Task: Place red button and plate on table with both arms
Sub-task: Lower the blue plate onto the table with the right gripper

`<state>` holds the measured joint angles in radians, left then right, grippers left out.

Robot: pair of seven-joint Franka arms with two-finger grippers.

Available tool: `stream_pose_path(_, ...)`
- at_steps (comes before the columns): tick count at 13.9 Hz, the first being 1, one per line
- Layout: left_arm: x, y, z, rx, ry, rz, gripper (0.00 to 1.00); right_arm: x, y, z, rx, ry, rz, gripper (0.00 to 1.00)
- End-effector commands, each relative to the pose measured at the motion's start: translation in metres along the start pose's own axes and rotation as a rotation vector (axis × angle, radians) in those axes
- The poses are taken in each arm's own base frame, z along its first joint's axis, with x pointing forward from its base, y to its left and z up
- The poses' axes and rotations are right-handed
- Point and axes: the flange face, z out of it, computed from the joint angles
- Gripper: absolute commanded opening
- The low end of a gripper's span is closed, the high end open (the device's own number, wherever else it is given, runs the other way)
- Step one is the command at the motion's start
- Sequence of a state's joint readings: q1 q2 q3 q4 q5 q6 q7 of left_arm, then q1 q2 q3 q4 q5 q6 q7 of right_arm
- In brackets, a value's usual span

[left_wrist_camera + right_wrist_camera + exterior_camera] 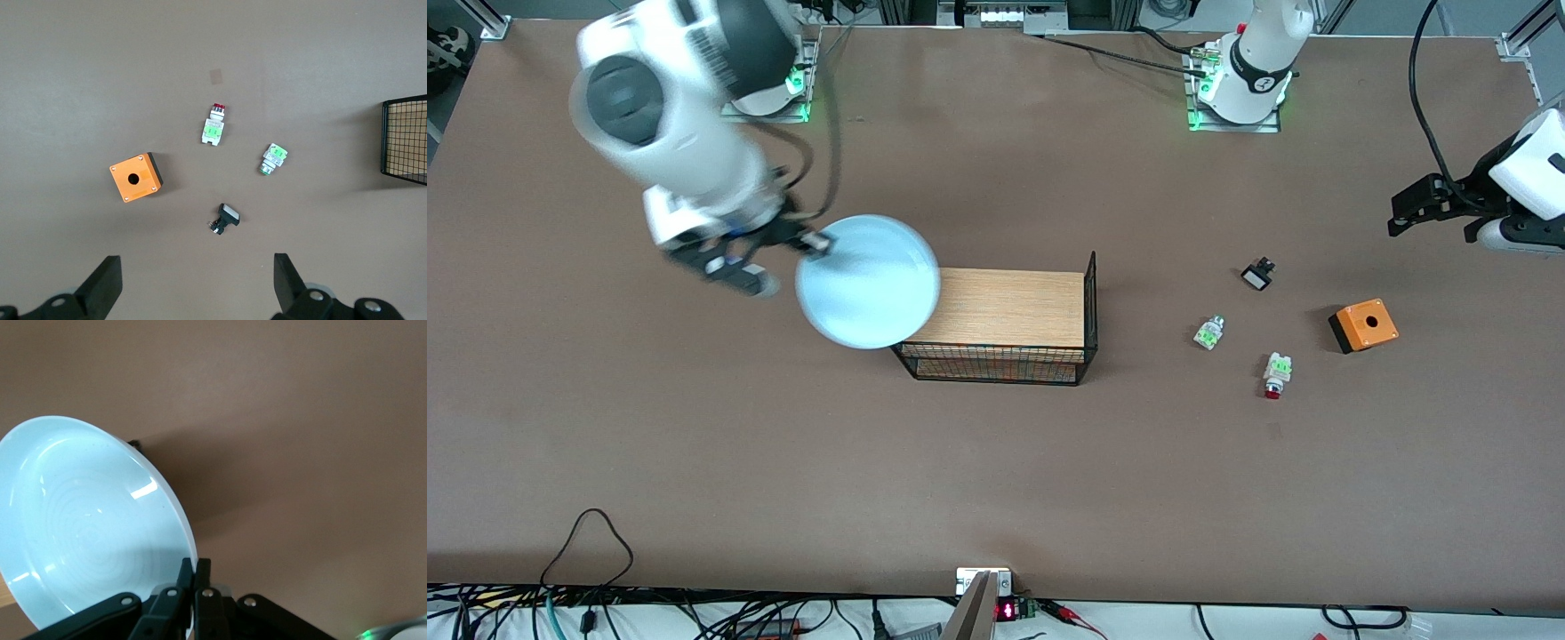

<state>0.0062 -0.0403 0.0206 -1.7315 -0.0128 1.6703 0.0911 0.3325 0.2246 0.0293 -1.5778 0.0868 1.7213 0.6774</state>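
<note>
The pale blue plate point(867, 281) is tilted in the air, over the table point(694, 427) and the end of the wooden rack top toward the right arm's end. My right gripper point(816, 242) is shut on its rim; the right wrist view shows the fingers point(195, 570) pinching the plate's edge point(87, 527). The red button point(1276, 373) lies on the table toward the left arm's end, red cap toward the front camera. My left gripper point(1405, 212) hangs open and empty above the table near that end. Its wrist view shows the red button point(214, 125) well clear of the open gripper point(197, 283).
A wood-topped black wire rack point(1005, 311) stands mid-table and shows in the left wrist view point(405, 139). Near the red button lie a white-green part without a red cap point(1209, 332), a small black part point(1258, 273) and an orange box point(1363, 325).
</note>
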Motion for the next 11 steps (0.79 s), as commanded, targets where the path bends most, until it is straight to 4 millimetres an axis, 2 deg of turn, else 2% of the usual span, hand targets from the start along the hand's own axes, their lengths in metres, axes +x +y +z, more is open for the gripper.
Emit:
stream_pose_path(1,-0.002,0.004,-0.003,0.027,0.008,-0.003,1.00,0.031,0.053,0.015,0.002,-0.047,-0.143,0.00)
stream_pose_path(2,-0.003,0.004,-0.003,0.032,0.003,-0.003,1.00,0.044,0.076,0.024,0.003,-0.058,-0.155,0.00)
stream_pose_path(4,-0.004,0.008,-0.002,0.034,-0.014,-0.023,1.00,0.059,0.106,0.050,-0.002,-0.070,-0.198,0.00)
stream_pose_path(5,-0.003,0.012,-0.008,0.035,-0.003,-0.020,1.00,0.065,0.121,0.062,0.000,-0.072,-0.220,0.00)
stream_pose_path(6,-0.002,0.022,-0.010,0.038,0.002,0.000,1.00,0.070,0.134,0.074,0.001,-0.074,-0.240,0.00)
stream_pose_path(7,-0.002,0.025,-0.010,0.044,0.000,0.005,1.00,0.077,0.149,0.089,-0.005,-0.066,-0.258,0.00)
stream_pose_path(9,-0.002,0.024,-0.011,0.046,0.001,0.005,1.00,0.090,0.179,0.128,-0.018,-0.044,-0.309,0.00)
stream_pose_path(11,-0.003,0.024,-0.009,0.045,-0.015,0.003,1.00,0.091,0.207,0.167,-0.014,-0.035,-0.340,0.00)
